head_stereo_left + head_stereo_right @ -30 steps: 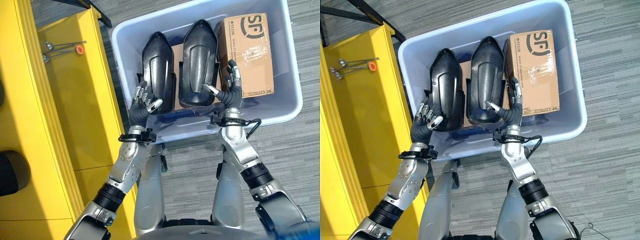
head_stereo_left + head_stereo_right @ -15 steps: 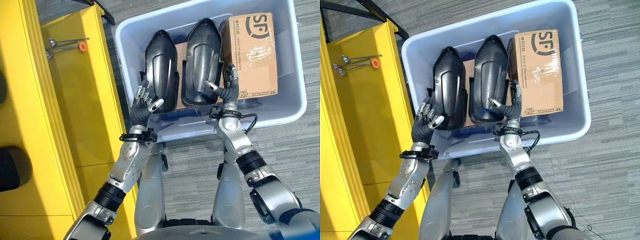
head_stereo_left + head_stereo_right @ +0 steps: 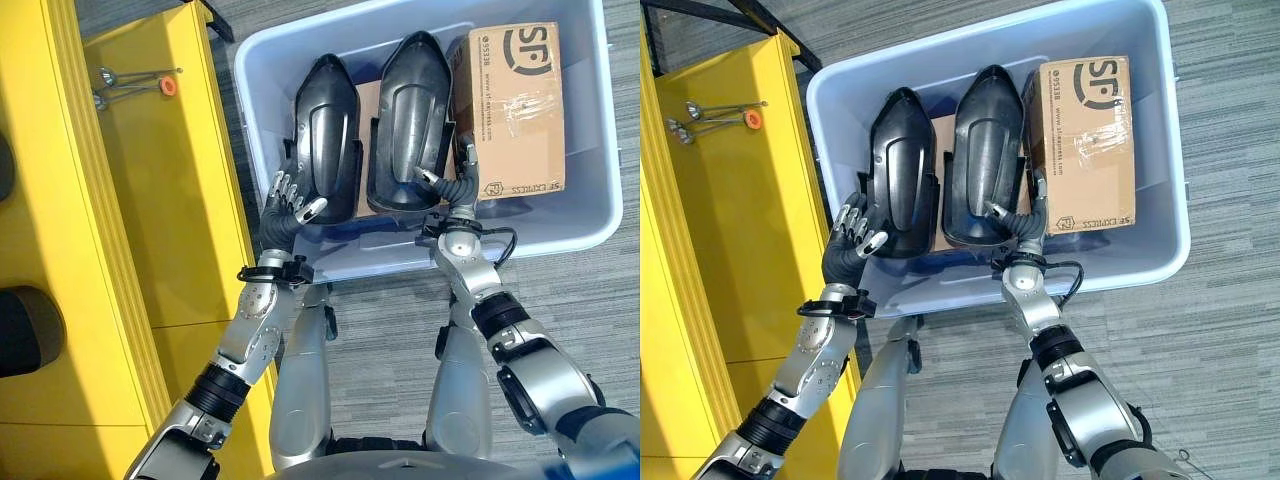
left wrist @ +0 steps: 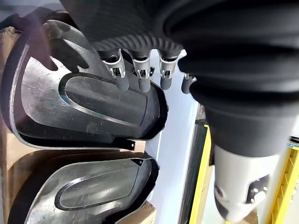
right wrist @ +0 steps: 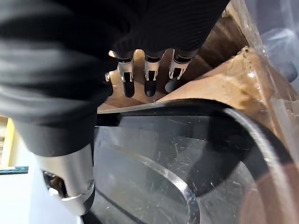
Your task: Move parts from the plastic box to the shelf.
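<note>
Fingers of the left hand (image 3: 292,205) are resting loosely spread beside the left black part (image 3: 325,140), gripping nothing. The right hand (image 3: 455,185) is reaching between the right black part (image 3: 410,120) and a cardboard box (image 3: 515,105), fingers uncurled, inside the plastic box (image 3: 590,215) upper centre; yellow shelf (image 3: 150,200) at left.

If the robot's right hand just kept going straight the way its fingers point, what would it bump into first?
Probably the cardboard box: the right hand points into the narrow gap between that box and the nearer black part. Depth is unclear, so it may brush either.
</note>
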### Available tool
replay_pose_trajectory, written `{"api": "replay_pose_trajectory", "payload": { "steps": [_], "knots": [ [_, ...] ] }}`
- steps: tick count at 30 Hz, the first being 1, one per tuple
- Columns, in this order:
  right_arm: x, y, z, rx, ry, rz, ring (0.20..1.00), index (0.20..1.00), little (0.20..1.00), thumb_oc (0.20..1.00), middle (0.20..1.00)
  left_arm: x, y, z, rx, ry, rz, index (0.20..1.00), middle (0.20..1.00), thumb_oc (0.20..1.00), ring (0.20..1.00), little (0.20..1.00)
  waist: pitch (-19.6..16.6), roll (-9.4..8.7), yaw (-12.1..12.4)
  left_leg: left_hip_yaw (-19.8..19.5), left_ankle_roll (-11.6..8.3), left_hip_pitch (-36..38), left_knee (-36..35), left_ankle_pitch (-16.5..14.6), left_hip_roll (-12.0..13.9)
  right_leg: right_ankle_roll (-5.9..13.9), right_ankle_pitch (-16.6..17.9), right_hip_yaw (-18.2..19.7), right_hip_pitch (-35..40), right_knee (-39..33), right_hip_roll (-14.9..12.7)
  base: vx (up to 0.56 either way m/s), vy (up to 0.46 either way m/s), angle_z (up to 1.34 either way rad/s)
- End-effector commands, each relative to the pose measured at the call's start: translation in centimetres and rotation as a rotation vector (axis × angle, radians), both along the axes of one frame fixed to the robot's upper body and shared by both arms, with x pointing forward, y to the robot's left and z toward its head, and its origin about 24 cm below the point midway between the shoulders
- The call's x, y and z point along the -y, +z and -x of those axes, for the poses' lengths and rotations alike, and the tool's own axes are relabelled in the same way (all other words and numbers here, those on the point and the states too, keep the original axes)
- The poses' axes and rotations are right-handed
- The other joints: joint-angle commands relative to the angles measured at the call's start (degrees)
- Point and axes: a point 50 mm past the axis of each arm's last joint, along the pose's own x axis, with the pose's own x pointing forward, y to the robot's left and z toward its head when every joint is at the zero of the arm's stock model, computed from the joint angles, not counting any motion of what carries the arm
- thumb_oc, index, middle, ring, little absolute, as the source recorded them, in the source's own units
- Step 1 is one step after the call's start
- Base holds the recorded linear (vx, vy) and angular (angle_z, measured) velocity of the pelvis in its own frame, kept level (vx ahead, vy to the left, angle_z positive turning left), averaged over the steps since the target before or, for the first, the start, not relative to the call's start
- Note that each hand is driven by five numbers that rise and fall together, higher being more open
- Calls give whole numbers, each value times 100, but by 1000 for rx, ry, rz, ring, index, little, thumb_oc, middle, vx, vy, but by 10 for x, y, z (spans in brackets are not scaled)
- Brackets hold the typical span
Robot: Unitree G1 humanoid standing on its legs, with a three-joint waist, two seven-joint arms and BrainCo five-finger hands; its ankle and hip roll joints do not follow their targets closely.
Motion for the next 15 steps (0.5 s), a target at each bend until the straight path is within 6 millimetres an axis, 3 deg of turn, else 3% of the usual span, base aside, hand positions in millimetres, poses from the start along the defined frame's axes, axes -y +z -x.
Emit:
{"api": "replay_pose_trajectory", "payload": {
  "steps": [1,15],
  "knots": [
    [6,19,-7,62,-40,-62,1000,1000,1000,1000,1000,2,35,6,184,-39,18,1000,1000,1000,1000,1000,36,62,159,17,-71,126,-9,-59,155,-194,315,8,-337,382,43,0,0,0],
    [22,18,-20,-4,-124,-124,1000,1000,1000,1000,1000,5,34,6,179,-63,22,1000,1000,1000,1000,1000,40,135,261,27,-63,28,17,-96,139,-199,279,1,-444,443,78,0,0,0]
  ]
}}
